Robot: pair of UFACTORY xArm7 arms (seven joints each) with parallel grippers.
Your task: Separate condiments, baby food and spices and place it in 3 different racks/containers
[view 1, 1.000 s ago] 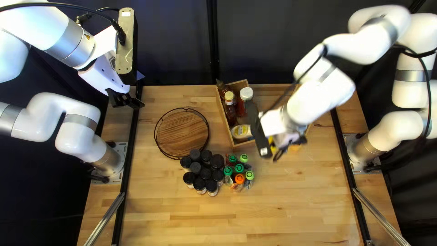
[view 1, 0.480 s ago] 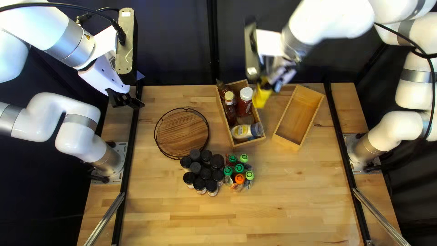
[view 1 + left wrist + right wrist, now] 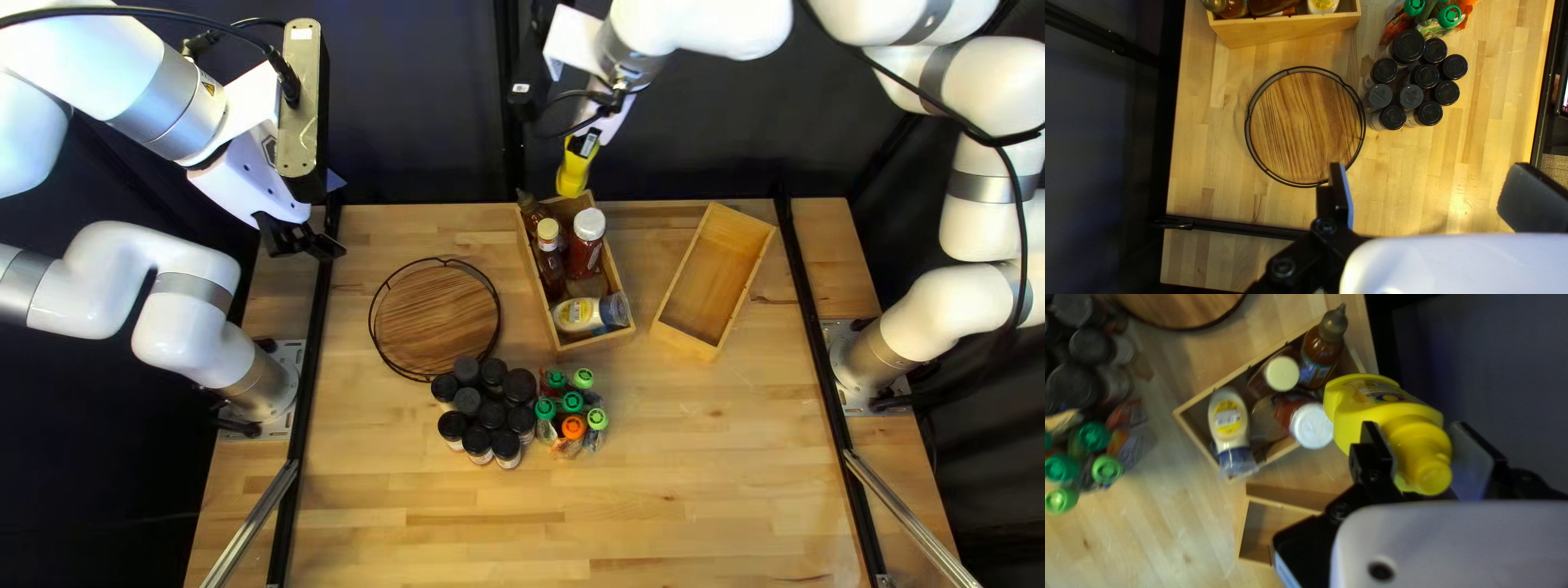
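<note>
- The right gripper point(image 3: 1421, 452) held the mustard point(image 3: 1361, 416) near its cap, fingers closed on it from two sides; the grip apparently left the body free to go in base first.
- The mustard hung tilted by the far end of the sauce box point(image 3: 597, 341), probably because that end seemed to offer the last standing room.
- Inside, the mayo point(image 3: 577, 315) lay on its side across the near end, beside the white-capped bottle point(image 3: 586, 245), the yellow-capped bottle point(image 3: 549, 248) and the hot sauce point(image 3: 531, 212), all seemingly grouped as condiments.
- The jars point(image 3: 492, 414), packed under dark lids, and the pouches point(image 3: 573, 427), in green and orange caps, shared one cluster on the table point(image 3: 675, 490), a sign that spices and baby food awaited sorting.
- The round rack point(image 3: 435, 316) and the spare box point(image 3: 713, 278) held nothing, likely kept for those two groups.
- The left gripper point(image 3: 1432, 179) waited with its fingers wide apart and nothing between them, perhaps to give the other arm room.
- Compared with a second earlier, the right arm had swung up and away from the spare box, exposing it fully; the mustard had crossed to the sauce box. The left arm, jars, pouches and rack were unchanged.
</note>
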